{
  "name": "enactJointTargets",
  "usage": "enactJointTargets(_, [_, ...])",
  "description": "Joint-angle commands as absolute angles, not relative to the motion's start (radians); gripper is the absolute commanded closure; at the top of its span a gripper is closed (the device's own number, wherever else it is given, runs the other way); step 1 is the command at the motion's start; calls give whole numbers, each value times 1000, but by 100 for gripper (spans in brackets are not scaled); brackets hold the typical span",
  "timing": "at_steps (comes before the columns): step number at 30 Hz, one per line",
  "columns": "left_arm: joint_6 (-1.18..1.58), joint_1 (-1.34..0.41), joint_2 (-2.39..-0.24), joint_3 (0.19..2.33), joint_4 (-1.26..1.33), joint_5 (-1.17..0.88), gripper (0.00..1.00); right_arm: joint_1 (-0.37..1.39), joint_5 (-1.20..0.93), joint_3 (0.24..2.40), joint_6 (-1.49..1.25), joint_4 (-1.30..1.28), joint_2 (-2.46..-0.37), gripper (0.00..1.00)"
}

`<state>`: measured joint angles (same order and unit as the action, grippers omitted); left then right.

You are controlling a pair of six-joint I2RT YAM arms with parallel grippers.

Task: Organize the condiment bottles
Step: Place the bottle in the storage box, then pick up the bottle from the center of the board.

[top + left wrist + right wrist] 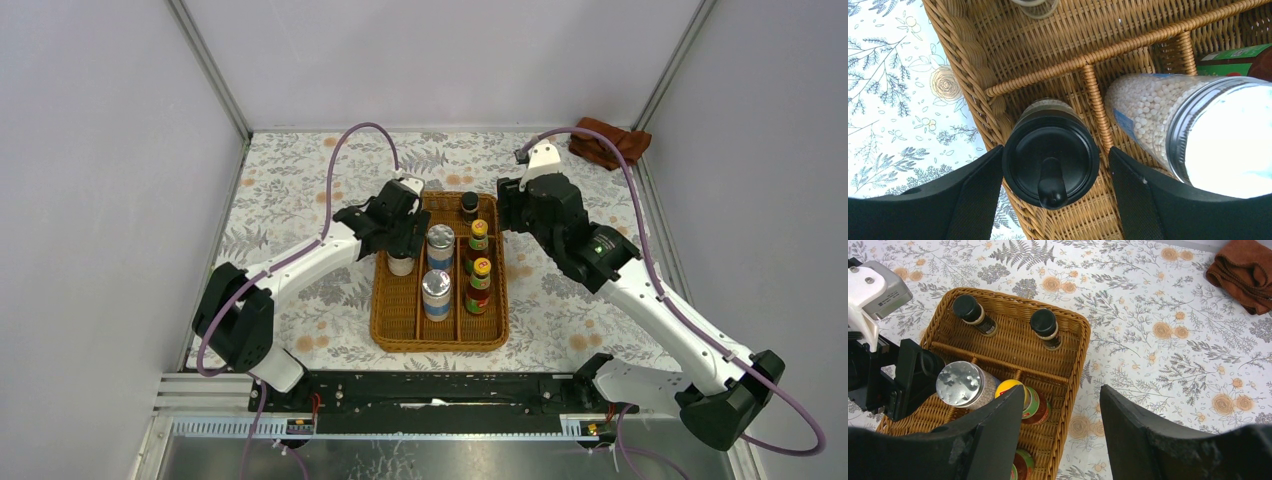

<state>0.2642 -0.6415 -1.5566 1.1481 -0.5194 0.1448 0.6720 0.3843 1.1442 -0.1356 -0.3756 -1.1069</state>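
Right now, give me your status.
Left gripper jaws open, straddling black-lidded jar in wicker tray. Right gripper open, empty. Silver-lidded shaker close beside the jar.

Pale grey walls [440, 60] enclose a floral-print table [290, 200], with what looks like a crumpled rust-brown cloth [608, 142] in its far right corner.

Rough woven wicker tray [1058, 50]; shaker [1153, 110] lid dull metal; jar [1068, 145] lid smooth black plastic, probably

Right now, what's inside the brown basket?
Two tiny dark bottles, two silver-lidded shakers, two red sauce bottles, and one black-lidded jar flanked by the left pincer. The left arm covers part of the basket.
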Motion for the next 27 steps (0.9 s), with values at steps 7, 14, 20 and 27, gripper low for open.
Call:
enactJointTargets(7, [318, -658, -1519, 1285, -611, 256, 19, 664, 405, 1142, -133, -361, -1083, 35])
enactJointTargets(14, [403, -658, -1470, 1402, -714, 432, 17, 665, 400, 1143, -128, -354, -1084, 35])
enactJointTargets(20, [581, -654, -1375, 1457, -866, 624, 16, 664, 395, 1135, -120, -345, -1077, 35])
enactJointTargets(27, [925, -633, -1231, 1410, -1073, 758, 16, 664, 379, 1107, -127, -329, -1073, 35])
